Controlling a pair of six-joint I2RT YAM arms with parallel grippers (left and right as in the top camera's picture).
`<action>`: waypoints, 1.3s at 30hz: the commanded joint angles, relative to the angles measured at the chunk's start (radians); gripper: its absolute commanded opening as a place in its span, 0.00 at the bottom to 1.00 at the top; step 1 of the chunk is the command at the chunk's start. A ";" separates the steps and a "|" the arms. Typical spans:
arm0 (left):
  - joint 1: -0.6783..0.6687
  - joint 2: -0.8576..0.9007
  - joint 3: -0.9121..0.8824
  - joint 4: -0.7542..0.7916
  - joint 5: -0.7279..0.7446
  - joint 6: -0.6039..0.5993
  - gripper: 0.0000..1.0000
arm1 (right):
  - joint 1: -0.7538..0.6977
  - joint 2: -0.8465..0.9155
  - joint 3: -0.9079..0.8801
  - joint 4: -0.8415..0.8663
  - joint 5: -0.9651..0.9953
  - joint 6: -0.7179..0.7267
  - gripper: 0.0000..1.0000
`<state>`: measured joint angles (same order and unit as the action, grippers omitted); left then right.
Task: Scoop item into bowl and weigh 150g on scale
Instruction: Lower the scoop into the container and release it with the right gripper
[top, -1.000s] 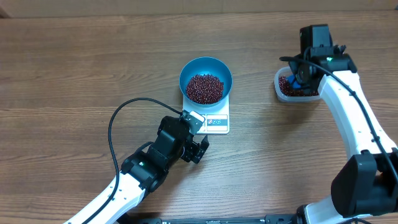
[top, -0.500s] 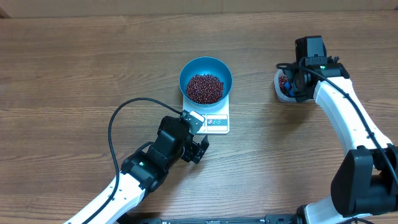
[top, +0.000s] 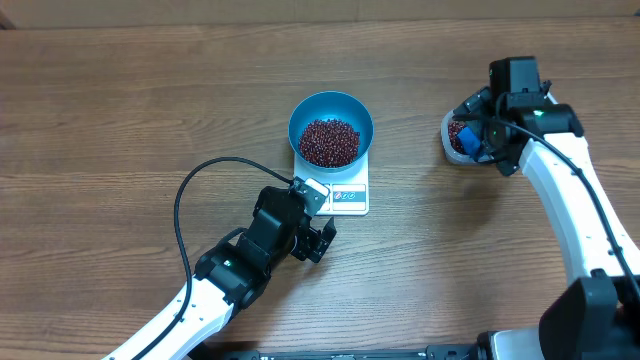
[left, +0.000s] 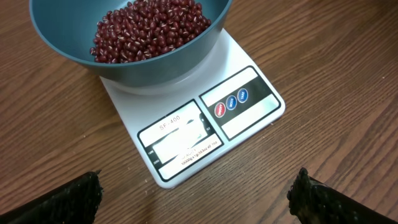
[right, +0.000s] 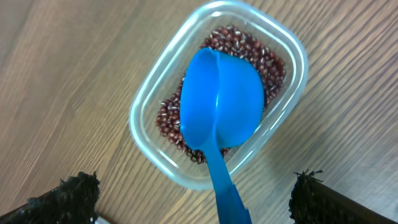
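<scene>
The blue bowl (top: 331, 108) stands on the white scale (top: 349, 196) at the table's middle, with a heap of red-brown beans (top: 329, 142) in it. My left gripper (top: 322, 238) hangs open just in front of the scale's display edge (left: 186, 143), touching nothing. In the left wrist view the bowl (left: 155, 68) and its beans (left: 149, 28) fill the top. My right gripper (right: 196, 190) is open above a clear tub (right: 144, 106) of beans (right: 264, 56). A blue scoop (right: 221, 99) lies on its side in the tub. Its handle sticks out over the rim between my fingers, free of both.
The clear tub (top: 449, 141) with the blue scoop (top: 467, 138) sits at the right of the wooden table, about an arm's width from the scale. The left arm's black cable (top: 195, 190) loops over the table left of the scale.
My right gripper has opened and let go of the scoop, which now rests in the tub. The right wrist has shifted a little. The left arm, bowl and scale have not moved.
</scene>
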<state>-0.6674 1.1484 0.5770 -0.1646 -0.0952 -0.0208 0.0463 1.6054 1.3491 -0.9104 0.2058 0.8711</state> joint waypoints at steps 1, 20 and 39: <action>0.000 0.002 -0.006 0.000 -0.013 -0.009 0.99 | -0.003 -0.047 0.049 -0.003 -0.003 -0.066 1.00; 0.000 0.002 -0.006 0.000 -0.013 -0.009 1.00 | -0.003 -0.051 0.048 0.032 -0.175 -0.062 1.00; 0.000 0.002 -0.006 0.000 -0.013 -0.009 0.99 | 0.000 -0.049 -0.021 -0.043 -0.238 -0.061 1.00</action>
<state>-0.6674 1.1484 0.5770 -0.1646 -0.0948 -0.0208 0.0467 1.5772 1.3434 -0.9554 -0.0158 0.8116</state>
